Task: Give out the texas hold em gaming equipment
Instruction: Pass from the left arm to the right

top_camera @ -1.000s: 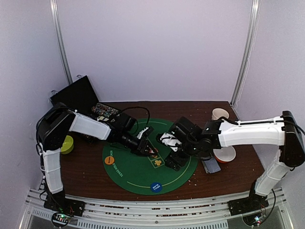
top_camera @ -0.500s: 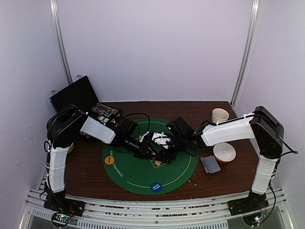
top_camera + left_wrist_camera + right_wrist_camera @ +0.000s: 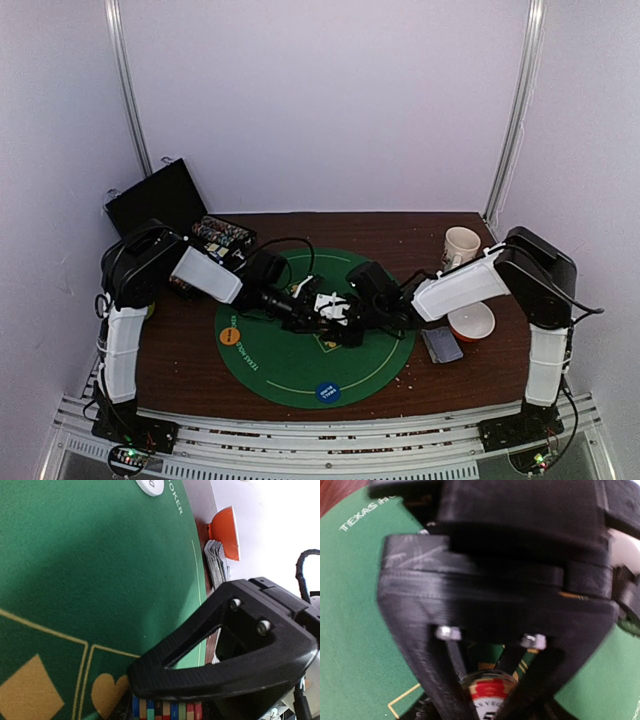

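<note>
Top view: left claw (image 3: 303, 306) and right claw (image 3: 347, 318) tip to tip at centre of green mat (image 3: 285, 372). 2 arms about equally near the meeting spot. Item between them too small to tell. Orange disc (image 3: 229, 335) at mat's left edge, blue disc (image 3: 327, 392) at its near edge. Grey cards (image 3: 441, 345) on bench (image 3: 180, 365) just off mat's right, beside red-and-white bowl (image 3: 470, 320). Print on orange disc unreadable here.

Left wrist: chip stack (image 3: 165, 711) at bottom edge, lying on its side, long axis across the picture, touching a black finger (image 3: 210, 672) just above it. Owner of that finger unclear. Left claw gripping. White disc (image 3: 150, 485) at top, "OKER" printed beside it.

Right wrist: red-and-white chip face dead ahead between right fingers (image 3: 452, 675), so stack axis probably runs along the approach line. Flanked on both sides. Clenched on it or not: cannot tell. Reads "TEXAS H" on mat, "VEG" on chip.
</note>
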You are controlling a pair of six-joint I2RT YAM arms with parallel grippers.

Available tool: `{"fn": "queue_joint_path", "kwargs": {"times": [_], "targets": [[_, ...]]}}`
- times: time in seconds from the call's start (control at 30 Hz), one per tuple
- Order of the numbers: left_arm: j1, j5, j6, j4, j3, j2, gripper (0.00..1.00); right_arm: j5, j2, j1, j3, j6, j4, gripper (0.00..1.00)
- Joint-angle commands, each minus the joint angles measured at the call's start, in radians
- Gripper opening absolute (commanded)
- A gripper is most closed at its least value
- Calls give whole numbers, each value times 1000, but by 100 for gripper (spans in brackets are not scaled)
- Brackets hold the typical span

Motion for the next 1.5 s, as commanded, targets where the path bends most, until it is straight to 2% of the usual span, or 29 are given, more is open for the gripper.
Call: {"fn": "queue_joint_path", "kwargs": {"times": [0.0,0.2,0.33,0.43,0.5,0.63,0.83,1.0,1.13,1.33,1.47], "targets": [[8,-41,0,4,-17,46,0,27,36,-7,7,-17,24,49],[13,-41,9,-1,-17,48,0,64,41,-8,23,-31,-19,45],[19,-40,14,-3,-16,47,0,101,37,-9,46,-35,-74,23],[25,-39,17,-3,-26,37,1,115,12,-8,43,-33,-122,14],[27,-18,26,0,-29,31,7,116,-1,-8,48,-24,-161,8],[31,-8,71,-36,-16,13,27,112,6,-5,93,35,-256,1],[62,-19,74,-34,-34,-18,48,128,20,-9,90,63,-308,0],[84,-17,129,-91,-29,-27,55,129,40,-19,107,71,-344,0],[116,-15,151,-102,-68,-70,56,147,39,-20,121,77,-400,0],[201,-90,245,-213,-126,-179,56,133,10,-11,122,118,-503,0],[262,-141,300,-280,-136,-247,56,97,-36,17,67,152,-551,0]]}}
